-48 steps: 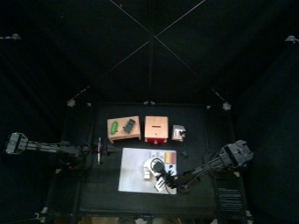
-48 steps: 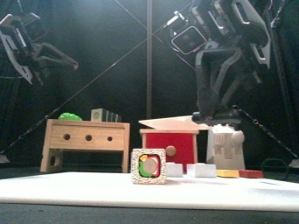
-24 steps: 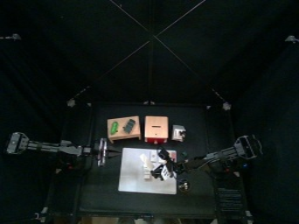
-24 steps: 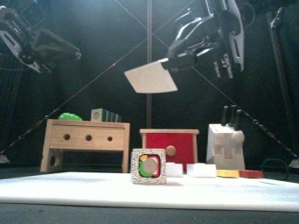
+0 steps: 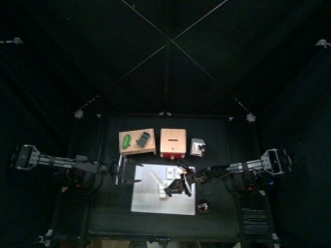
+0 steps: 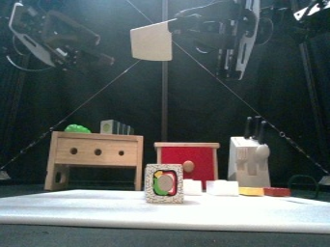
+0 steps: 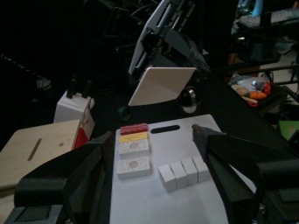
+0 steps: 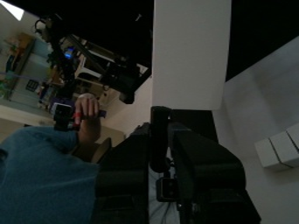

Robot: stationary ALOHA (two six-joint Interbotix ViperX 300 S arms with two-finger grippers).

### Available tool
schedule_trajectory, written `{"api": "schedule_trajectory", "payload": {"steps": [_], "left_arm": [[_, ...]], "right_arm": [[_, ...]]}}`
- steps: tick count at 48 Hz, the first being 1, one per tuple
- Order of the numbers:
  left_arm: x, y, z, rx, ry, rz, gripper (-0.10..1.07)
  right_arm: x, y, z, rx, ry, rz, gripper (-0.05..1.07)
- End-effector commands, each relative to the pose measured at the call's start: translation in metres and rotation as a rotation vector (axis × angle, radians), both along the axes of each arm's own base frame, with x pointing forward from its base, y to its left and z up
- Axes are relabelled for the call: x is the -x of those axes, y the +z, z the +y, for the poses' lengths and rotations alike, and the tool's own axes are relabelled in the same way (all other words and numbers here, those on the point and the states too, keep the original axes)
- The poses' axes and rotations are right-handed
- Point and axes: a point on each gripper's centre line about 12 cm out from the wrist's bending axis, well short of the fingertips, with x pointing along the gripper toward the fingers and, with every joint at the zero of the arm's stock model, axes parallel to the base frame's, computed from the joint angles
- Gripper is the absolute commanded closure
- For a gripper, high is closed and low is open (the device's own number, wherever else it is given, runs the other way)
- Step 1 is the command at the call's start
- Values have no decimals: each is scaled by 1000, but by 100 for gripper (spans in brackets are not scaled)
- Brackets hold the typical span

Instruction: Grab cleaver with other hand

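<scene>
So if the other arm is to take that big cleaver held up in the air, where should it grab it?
Probably by the flat white blade, since the right hand already clamps the handle end. The blade sticks out toward the left arm, high above the table, its broad faces free. The open left hand could come in from its own side and close across the blade's thin edges, I'd guess.

Both arms are black, with thin jointed links; the left gripper has broad, matte black jaws.

No legible text, label, brand or number on anything in view.
</scene>
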Motion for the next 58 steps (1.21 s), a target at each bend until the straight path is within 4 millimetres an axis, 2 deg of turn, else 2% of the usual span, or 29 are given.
{"api": "schedule_trajectory", "payload": {"steps": [1,9,16,26,34,45,58], "left_arm": [[-15,15,0,-38,-17,-46,-4],[-22,14,5,-104,-36,-69,-4],[-28,14,-5,-188,-119,-103,-4],[-28,8,-15,-346,-241,-92,-4],[-29,9,-7,-332,-212,-93,-4],[-38,1,-2,-312,-225,-101,-3],[-51,-19,-5,-296,-272,-69,10]], "right_arm": [[2,14,1,15,29,-58,63],[2,8,2,11,48,-49,63],[5,-5,5,-72,67,5,63],[5,-6,7,-102,113,30,63],[0,-2,8,-82,133,25,63],[-7,-14,6,-82,134,54,63],[-9,-18,4,-61,143,61,63]]}}
